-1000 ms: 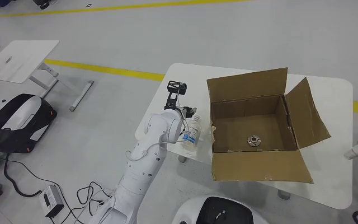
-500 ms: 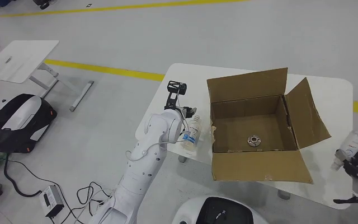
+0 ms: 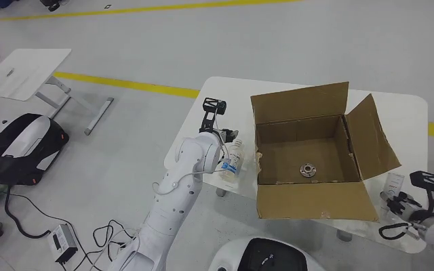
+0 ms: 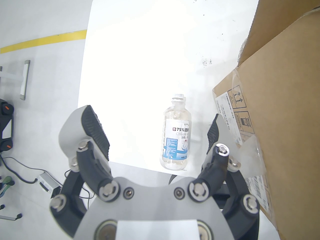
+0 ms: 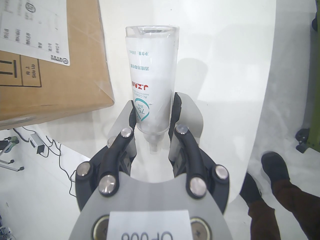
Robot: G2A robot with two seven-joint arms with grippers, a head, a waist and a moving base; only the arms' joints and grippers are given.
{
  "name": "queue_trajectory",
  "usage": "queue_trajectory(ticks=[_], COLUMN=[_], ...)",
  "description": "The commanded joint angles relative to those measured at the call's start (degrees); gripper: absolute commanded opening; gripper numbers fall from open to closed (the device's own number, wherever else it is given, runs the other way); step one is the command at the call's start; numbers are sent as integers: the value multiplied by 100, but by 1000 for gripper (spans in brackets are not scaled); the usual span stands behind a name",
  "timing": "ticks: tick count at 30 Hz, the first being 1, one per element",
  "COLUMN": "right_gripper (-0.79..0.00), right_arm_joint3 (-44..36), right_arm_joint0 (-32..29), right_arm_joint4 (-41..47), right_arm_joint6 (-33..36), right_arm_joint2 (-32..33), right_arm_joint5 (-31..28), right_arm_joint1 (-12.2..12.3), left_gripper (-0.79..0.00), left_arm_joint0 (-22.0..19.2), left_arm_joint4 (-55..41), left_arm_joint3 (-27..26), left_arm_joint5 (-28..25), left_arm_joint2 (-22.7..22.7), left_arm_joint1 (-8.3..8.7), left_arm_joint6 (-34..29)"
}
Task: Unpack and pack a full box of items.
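Observation:
The open cardboard box [image 3: 308,156] stands on the white table [image 3: 217,91]; a small round metal part [image 3: 308,169] lies on its floor. A clear bottle with a blue-and-white label [image 4: 175,136] lies on the table near the front edge, just left of the box [image 4: 275,88]. My left gripper [image 4: 152,123] hovers open above it, fingers on either side and not touching. By the box's front right corner, my right gripper [image 5: 153,116] is shut on a white-labelled bottle [image 5: 151,81] at its neck end, above the table. The top view shows that bottle [image 3: 393,183] beside the box flap.
The box flaps [image 3: 376,139] spread out to the back, right and front. The box side [image 5: 50,51] is close to the held bottle. Bare table [image 5: 220,51] lies beyond it. A small white side table [image 3: 27,71] stands far left on the floor.
My right gripper has come in from the right edge with the white-labelled bottle, moving left and toward the table's front. The left arm and the clear bottle have not moved.

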Motion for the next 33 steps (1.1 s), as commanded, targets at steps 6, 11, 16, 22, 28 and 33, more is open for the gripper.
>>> queue_trajectory(ticks=[6,11,16,22,28,33], right_gripper=[-785,-619,-425,-142,-206,-554], right_arm_joint3=[186,345,385,358,103,-957], right_arm_joint0=[132,266,355,390,331,-163], right_arm_joint4=[11,-14,0,81,459,1370], right_arm_joint6=[55,50,54,67,-102,-403], right_arm_joint2=[-76,-177,-262,-273,-76,760], right_arm_joint5=[51,68,77,72,35,-170], right_arm_joint1=[38,61,82,114,147,200], left_gripper=[0,0,0,0,0,0], left_arm_joint0=[0,0,0,0,0,0], left_arm_joint4=[0,0,0,0,0,0], left_arm_joint3=[0,0,0,0,0,0], left_arm_joint5=[0,0,0,0,0,0], left_arm_joint2=[0,0,0,0,0,0], left_arm_joint1=[0,0,0,0,0,0], left_arm_joint6=[0,0,0,0,0,0])
